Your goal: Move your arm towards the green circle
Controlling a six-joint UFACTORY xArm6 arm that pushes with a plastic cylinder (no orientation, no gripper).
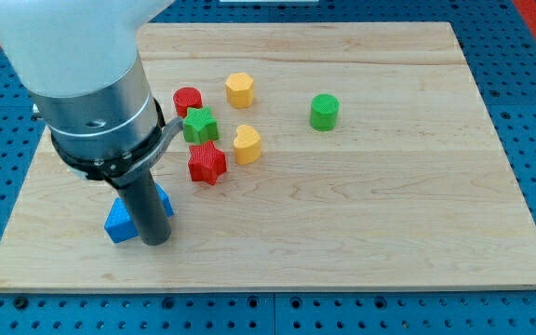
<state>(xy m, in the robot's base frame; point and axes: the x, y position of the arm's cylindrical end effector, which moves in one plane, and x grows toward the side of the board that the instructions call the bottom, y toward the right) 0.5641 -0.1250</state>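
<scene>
My tip (pixel 155 240), the lower end of the dark rod (no gripper here, so nothing opens or holds), rests on the pale wooden board (pixel 389 242) near its bottom-left corner, touching or just beside a blue plastic block (pixel 117 224).

The green round plastic block (pixel 324 112) stands alone, well apart toward the top-right. A good approach, I judge, slides up and rightward below the red star-shaped block (pixel 207 163) and yellow heart-like block (pixel 247 144), sparing that cluster.

The dark rod (pixel 96 102) hides much of the blue block, so its shape is unclear.
</scene>
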